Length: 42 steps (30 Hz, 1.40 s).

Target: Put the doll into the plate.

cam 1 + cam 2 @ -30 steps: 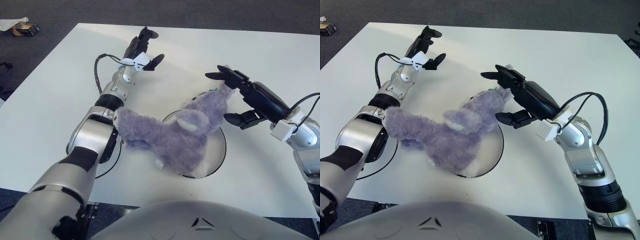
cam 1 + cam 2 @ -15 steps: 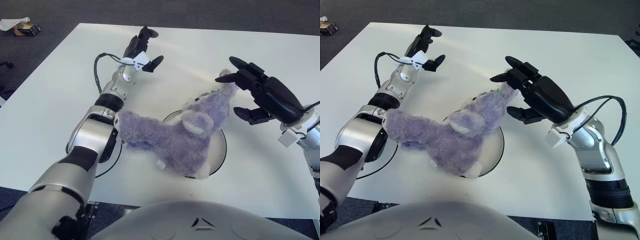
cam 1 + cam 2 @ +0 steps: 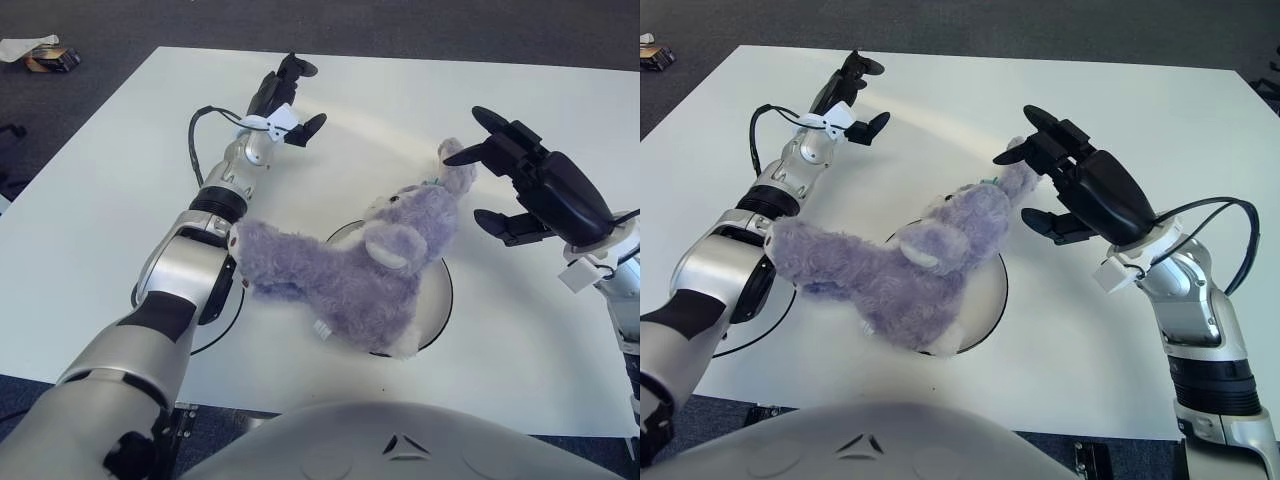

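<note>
Your doll, a purple plush, lies sprawled across the white plate in the middle of the bench, covering most of it so that you see only the plate's right and near rim and a bit of the far rim. Its long axis runs diagonally: one end points up and to your right, toward the far right of the bench, with an ear or limb sticking out past the plate's far edge, while the other end trails off the plate to your left and lies against the left forearm. Your right hand hangs just beside that upper right tip, fingers spread and holding nothing; whether a fingertip touches the fur you cannot tell. Your left hand is stretched out over the far part of the bench, well apart from the doll, fingers relaxed and empty.
</note>
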Tool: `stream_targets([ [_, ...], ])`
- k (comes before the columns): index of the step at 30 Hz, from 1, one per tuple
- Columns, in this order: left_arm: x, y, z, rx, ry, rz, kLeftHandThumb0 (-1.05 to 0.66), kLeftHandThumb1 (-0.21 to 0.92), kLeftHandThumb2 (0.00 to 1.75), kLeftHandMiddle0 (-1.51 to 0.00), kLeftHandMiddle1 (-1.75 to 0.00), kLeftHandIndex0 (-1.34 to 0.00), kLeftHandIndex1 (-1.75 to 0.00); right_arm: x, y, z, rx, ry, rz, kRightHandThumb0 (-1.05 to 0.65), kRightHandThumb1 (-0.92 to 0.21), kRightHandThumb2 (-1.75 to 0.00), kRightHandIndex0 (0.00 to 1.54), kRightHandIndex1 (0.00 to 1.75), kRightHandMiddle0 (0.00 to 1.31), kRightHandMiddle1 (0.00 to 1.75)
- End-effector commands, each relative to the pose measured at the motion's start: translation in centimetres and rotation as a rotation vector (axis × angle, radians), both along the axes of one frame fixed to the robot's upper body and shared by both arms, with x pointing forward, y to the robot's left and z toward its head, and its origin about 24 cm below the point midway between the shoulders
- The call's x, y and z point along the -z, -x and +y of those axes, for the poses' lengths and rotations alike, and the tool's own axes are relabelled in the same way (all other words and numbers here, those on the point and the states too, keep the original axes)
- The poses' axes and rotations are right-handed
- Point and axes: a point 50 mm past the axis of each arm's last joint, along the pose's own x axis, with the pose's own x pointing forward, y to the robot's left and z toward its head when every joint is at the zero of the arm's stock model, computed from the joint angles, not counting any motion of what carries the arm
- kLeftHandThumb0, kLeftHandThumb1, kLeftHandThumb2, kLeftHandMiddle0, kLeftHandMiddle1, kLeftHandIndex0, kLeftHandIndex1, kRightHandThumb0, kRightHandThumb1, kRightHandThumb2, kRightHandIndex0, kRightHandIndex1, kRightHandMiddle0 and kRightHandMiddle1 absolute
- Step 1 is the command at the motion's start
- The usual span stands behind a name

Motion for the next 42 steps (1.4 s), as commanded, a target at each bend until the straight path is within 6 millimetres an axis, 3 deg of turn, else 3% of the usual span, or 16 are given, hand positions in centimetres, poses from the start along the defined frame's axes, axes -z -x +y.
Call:
stream_targets([
  [1, -0.8, -0.2, 0.1, -0.001, -0.005, -0.019, -0.23, 0.41, 1.17, -0.01, -1.11, 0.0, -1.24, -0.6, -0.8, -0.8, 0.062, -0.056, -0.049, 0.14, -0.34, -1.36, 0.13, 0.05, 0.03, 1.13],
  [11, -0.6, -0.3, 0.3, -0.005, 0.004, -0.009, -0.34, 0.53, 1.06, -0.04, -1.15, 0.0, -1.19, -0.9, -3.1, -2.4, 0.188, -0.261, -0.092, 0.17, -0.2, -1.38, 0.15, 0.06, 0.0, 1.07],
  [22, -0.6, -0.1, 1.2, -0.022, 0.057, -0.015, -0.41, 0.65, 0.96, -0.1, -1.26, 0.0, -1.37, -0.6, -4.5, -3.4, 0.274, -0.433, -0.025, 0.21, -0.1, -1.42, 0.2, 0.11, 0.0, 1.1],
  [26, -0.2, 0.0, 2.0, -0.018, 0.124, 0.006, -0.44, 0.7, 0.9, -0.13, -1.29, 0.0, -1.41, -0.6, -5.4, -4.4, 0.344, -0.429, -0.026, 0.07, -0.09, -1.36, 0.12, 0.6, 0.01, 1.18],
  [28, 0.1, 0.1, 2.5, -0.012, 0.168, 0.022, -0.45, 0.71, 0.88, -0.16, -1.29, 0.0, -1.43, -0.5, -5.6, -4.7, 0.371, -0.428, -0.033, -0.03, -0.11, -1.3, 0.14, 0.72, 0.04, 1.2],
  [33, 0.5, 0.3, 3.6, -0.005, 0.267, 0.048, -0.47, 0.71, 0.85, -0.19, -1.27, 0.0, -1.42, -0.5, -6.3, -4.8, 0.39, -0.465, -0.016, -0.19, -0.16, -1.21, 0.21, 0.88, 0.09, 1.22],
  [36, 0.6, 0.5, 4.2, -0.003, 0.367, 0.06, -0.43, 0.69, 0.89, -0.22, -1.24, 0.0, -1.45, -0.4, -7.0, -4.7, 0.394, -0.52, 0.024, -0.22, -0.19, -1.18, 0.35, 1.08, 0.13, 1.23],
  [41, 0.7, 0.7, 4.7, 0.01, 0.495, 0.066, -0.4, 0.68, 0.93, -0.24, -1.25, 0.0, -1.51, -0.1, -7.4, -4.9, 0.389, -0.614, 0.115, -0.24, -0.23, -1.17, 0.44, 1.18, 0.12, 1.25],
  [42, 0.8, 0.8, 4.9, 0.008, 0.528, 0.061, -0.39, 0.73, 0.85, -0.24, -1.25, -0.04, -1.55, 0.0, -7.5, -4.9, 0.382, -0.648, 0.152, -0.24, -0.24, -1.16, 0.43, 1.17, 0.11, 1.26],
])
